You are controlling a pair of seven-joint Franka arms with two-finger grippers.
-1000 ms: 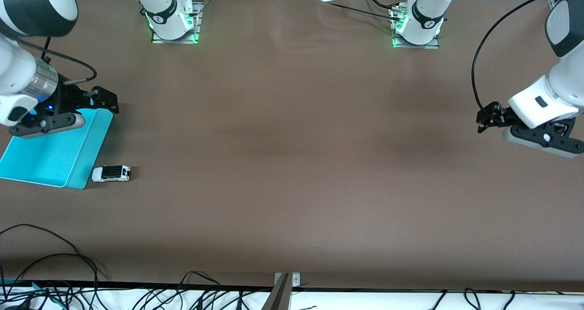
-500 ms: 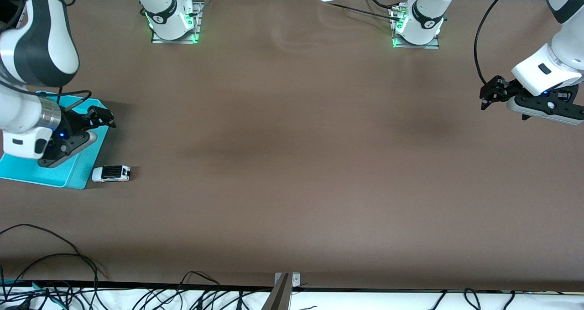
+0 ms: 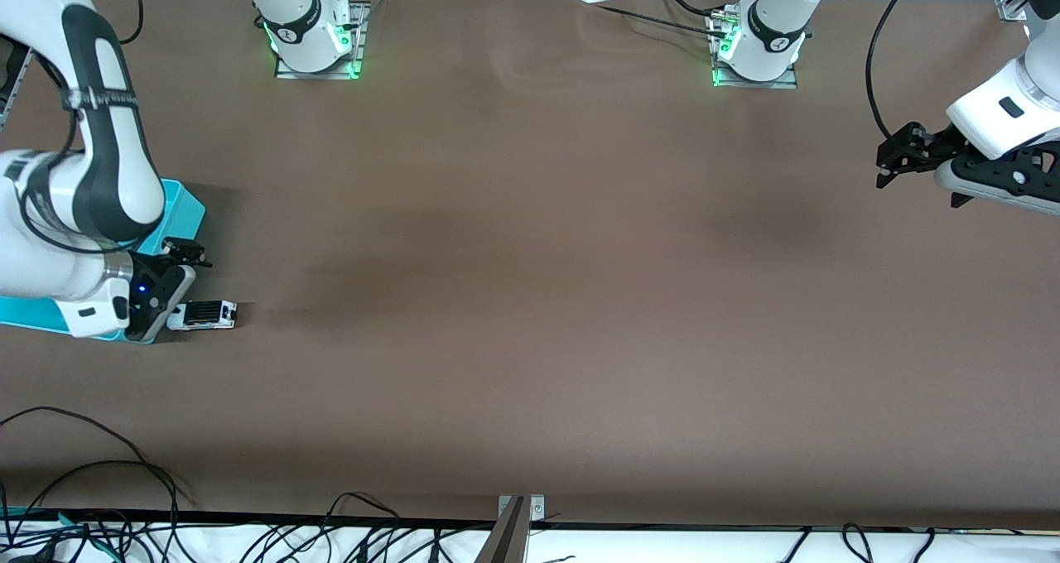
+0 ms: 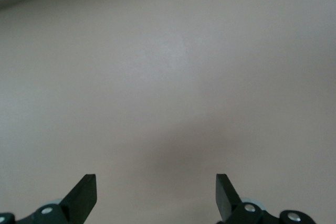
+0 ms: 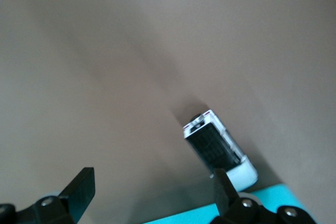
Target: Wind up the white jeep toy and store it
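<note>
White jeep toy (image 3: 202, 315) sits low at the frame's left edge, just beside the turquoise bin (image 3: 184, 204) | right gripper (image 3: 184, 258) above it, fingers apart | left gripper (image 3: 893, 161) waits upper right, fingers apart | step: reaching | next: drop, pinch the jeep.

Right gripper (image 3: 186, 257) swung down from over the turquoise bin (image 3: 186, 207) to just beside the white jeep toy (image 3: 203, 315), fingers spread, left gripper (image 3: 898, 156) lifted slightly toward the table's farther edge, also spread.
</note>
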